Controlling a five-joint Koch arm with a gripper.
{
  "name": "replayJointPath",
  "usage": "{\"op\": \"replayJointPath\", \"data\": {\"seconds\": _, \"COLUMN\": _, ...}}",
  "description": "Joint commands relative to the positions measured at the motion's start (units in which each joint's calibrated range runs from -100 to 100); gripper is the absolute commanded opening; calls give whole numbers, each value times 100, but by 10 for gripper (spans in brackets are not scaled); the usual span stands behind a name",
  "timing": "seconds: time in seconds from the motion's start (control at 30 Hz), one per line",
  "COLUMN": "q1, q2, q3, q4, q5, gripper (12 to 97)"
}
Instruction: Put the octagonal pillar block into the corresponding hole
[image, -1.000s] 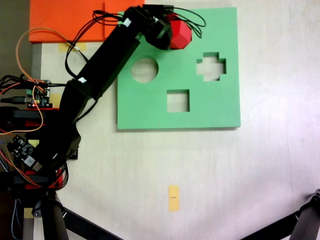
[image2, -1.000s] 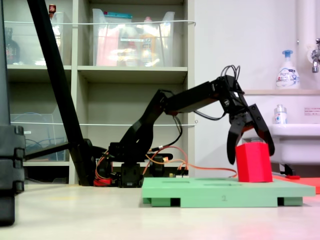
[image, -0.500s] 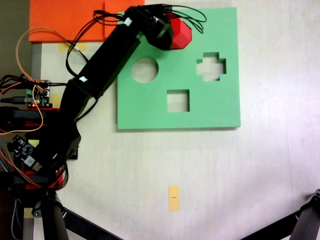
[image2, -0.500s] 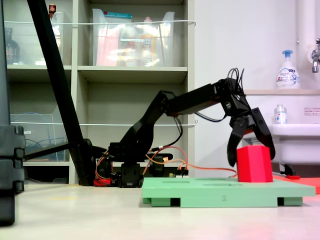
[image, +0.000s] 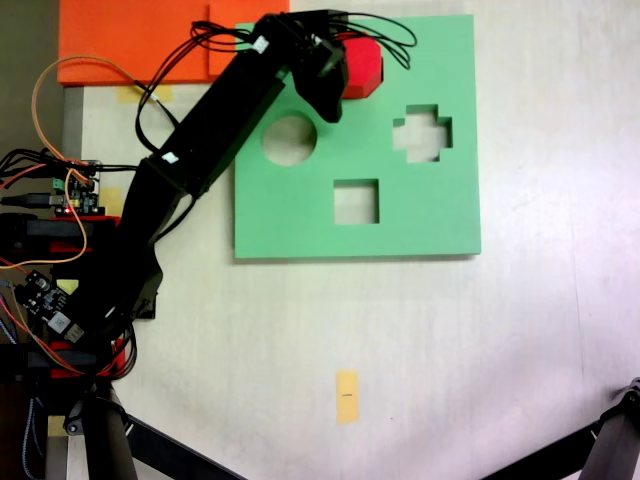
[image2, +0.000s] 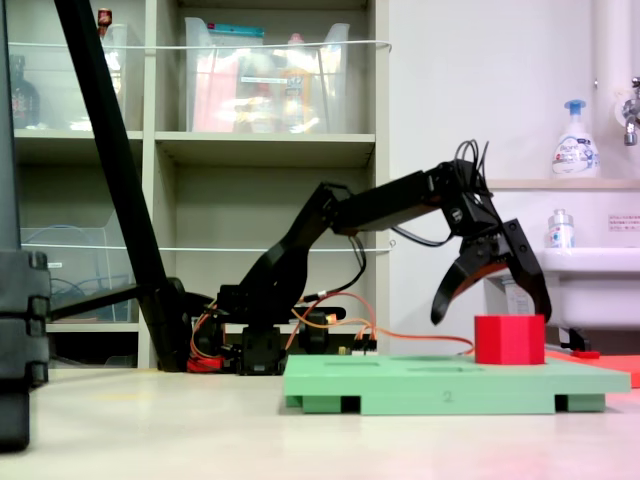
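Gripper (image2: 492, 308) released, jaws spread above the octagonal pillar block (image2: 509, 340); light, squashy foam, best pinched across flat sides

A: Any writing you can actually read?

B: Just 1 mark: a small "2" on the front edge of the green foam board (image2: 448, 396), seen in a fixed view from the side.

A: The pump bottle (image2: 575, 140) on the ledge has a label, doesn't it?

B: It does, but the print is too small to read. Same for the white sign (image2: 622, 223) at the right edge; there are faint marks, none legible.
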Motion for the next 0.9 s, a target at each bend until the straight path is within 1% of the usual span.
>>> {"op": "replayJointPath", "data": {"seconds": 0.0, "q1": -29, "q2": -707, "q3": 286, "q4": -89, "q5": 5, "gripper": 812}}
{"op": "replayJointPath", "data": {"seconds": 0.13, "q1": -44, "q2": -1950, "q3": 286, "q4": -734, "q5": -24, "gripper": 812}}
{"op": "replayJointPath", "data": {"seconds": 0.2, "q1": -112, "q2": -2690, "q3": 286, "q4": -1100, "q5": -220, "gripper": 811}}
{"op": "replayJointPath", "data": {"seconds": 0.37, "q1": -396, "q2": -4995, "q3": 276, "q4": -1745, "q5": -1299, "gripper": 807}}
{"op": "replayJointPath", "data": {"seconds": 0.43, "q1": -601, "q2": -5735, "q3": 276, "q4": -1841, "q5": -1675, "gripper": 807}}
{"op": "replayJointPath", "data": {"seconds": 0.53, "q1": -952, "q2": -7048, "q3": 246, "q4": -1880, "q5": -3111, "gripper": 803}}
{"op": "replayJointPath", "data": {"seconds": 0.57, "q1": -1148, "q2": -7425, "q3": 236, "q4": -1880, "q5": -3736, "gripper": 787}}
{"op": "replayJointPath", "data": {"seconds": 0.6, "q1": -1441, "q2": -7872, "q3": 216, "q4": -1880, "q5": -4396, "gripper": 702}}
{"op": "replayJointPath", "data": {"seconds": 0.63, "q1": -1705, "q2": -8109, "q3": 206, "q4": -1880, "q5": -4689, "gripper": 642}}
{"op": "replayJointPath", "data": {"seconds": 0.67, "q1": -1983, "q2": -8235, "q3": 206, "q4": -1880, "q5": -4816, "gripper": 617}}
{"op": "replayJointPath", "data": {"seconds": 0.7, "q1": -2193, "q2": -8333, "q3": 206, "q4": -1880, "q5": -4884, "gripper": 595}}
{"op": "replayJointPath", "data": {"seconds": 0.73, "q1": -2364, "q2": -8374, "q3": 206, "q4": -1880, "q5": -5026, "gripper": 589}}
{"op": "replayJointPath", "data": {"seconds": 0.83, "q1": -2452, "q2": -8682, "q3": 37, "q4": -1880, "q5": -5519, "gripper": 584}}
{"op": "replayJointPath", "data": {"seconds": 0.87, "q1": -2462, "q2": -8989, "q3": -322, "q4": -1870, "q5": -5665, "gripper": 567}}
